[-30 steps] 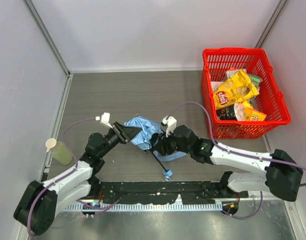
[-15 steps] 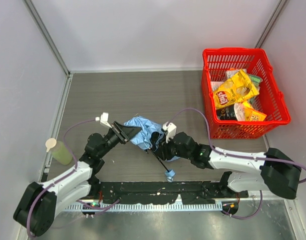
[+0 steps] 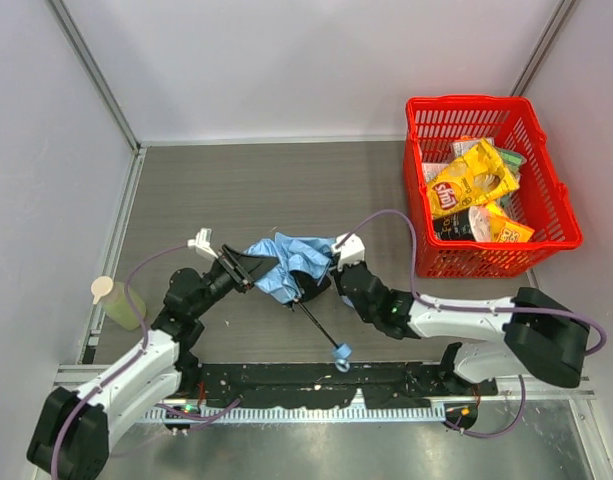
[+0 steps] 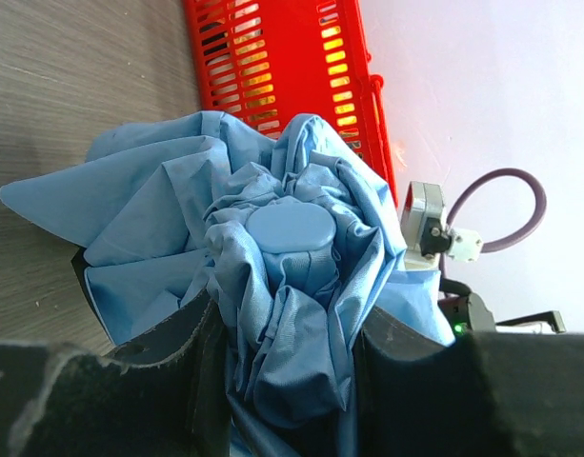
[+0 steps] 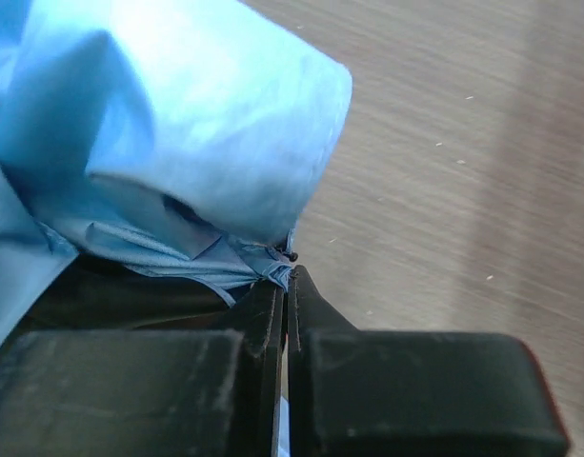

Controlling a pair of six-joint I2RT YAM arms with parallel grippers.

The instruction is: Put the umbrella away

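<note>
Roughly mid-table (image 3: 236, 190), the umbrella (image 3: 291, 265) lies as a crumpled sky-blue bundle, its black shaft (image 3: 316, 322) drawn out toward the near edge and ending in the small blue handle (image 3: 341, 352). My left gripper (image 4: 284, 319) is clamped around the bunched canopy just below its round cap. My right gripper (image 5: 284, 286) has its fingers pressed together at a fabric hem (whether cloth is actually pinched, I cannot tell). I judge the task about midway: canopy collapsed but loose, with the shaft not yet pushed in and nothing wrapped or stowed.
</note>
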